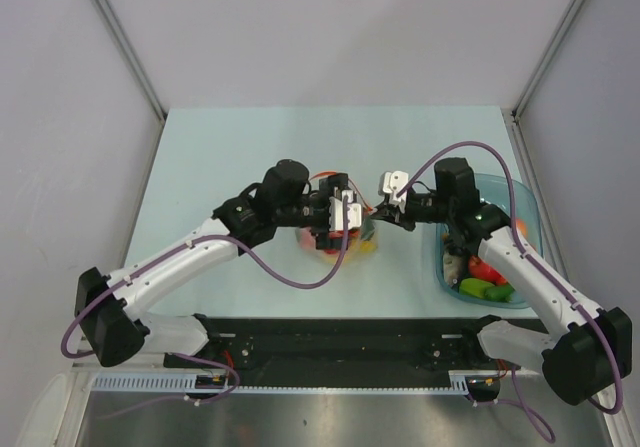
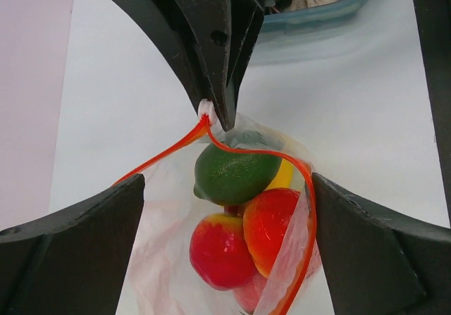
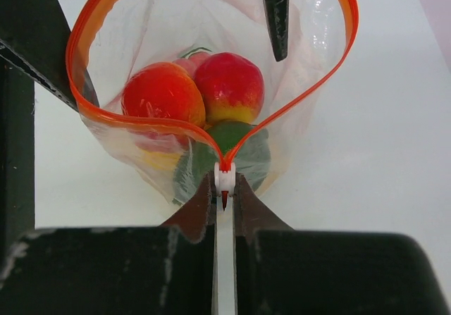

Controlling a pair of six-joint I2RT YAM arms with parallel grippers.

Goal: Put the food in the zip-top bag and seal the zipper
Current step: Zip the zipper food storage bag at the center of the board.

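Observation:
The clear zip-top bag (image 1: 328, 237) lies mid-table between my two grippers. It holds food: a green lime (image 2: 236, 173), two red-yellow fruits (image 2: 220, 250) and a yellow piece (image 2: 284, 176). They also show in the right wrist view (image 3: 229, 86). The red-orange zipper (image 3: 141, 122) gapes in a wide loop. My right gripper (image 3: 224, 184) is shut on the white slider (image 3: 224, 178) at the zipper's end. My left gripper (image 2: 227, 181) is open, its fingers spread either side of the bag; the rim (image 2: 310, 209) touches the right finger.
A teal translucent tub (image 1: 527, 217) stands at the right under my right arm, with green (image 1: 480, 288) and red (image 1: 485, 270) toy pieces in it. Its rim shows in the left wrist view (image 2: 324, 15). Grey walls close in the table on three sides.

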